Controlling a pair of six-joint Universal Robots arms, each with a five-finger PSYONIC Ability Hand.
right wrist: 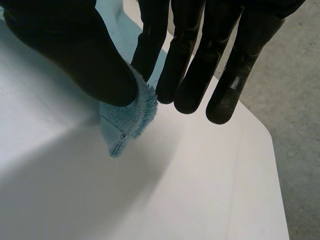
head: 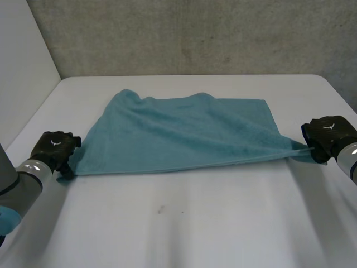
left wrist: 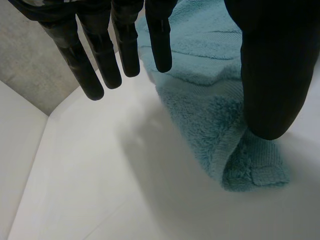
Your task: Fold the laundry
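- On the white table (head: pixel 195 223), a teal terry-cloth towel (head: pixel 184 131) is lying spread flat. Its long axis is running side to side across the robot's front, between the two black hands.
- The towel's near edge is stretching taut from one hand to the other, while the far edge is lying looser and rumpled toward the back wall.
- The left hand (head: pixel 54 148) is sitting at the near left corner. Its fingers (left wrist: pixel 100 55) are hanging straight and spread, and its thumb is resting against the doubled-over corner without closing on it.
- The right hand (head: pixel 326 134) is pinching the near right corner between its thumb and a finger, with the cloth's tip poking out below. Its other fingers are lying straight alongside.
- Both arms are reaching low and outward, each hand close to its own corner.
- The coming fold is likely depending on both near corners travelling away from the robot toward the far edge, so the left hand is probably needing a firm hold first.
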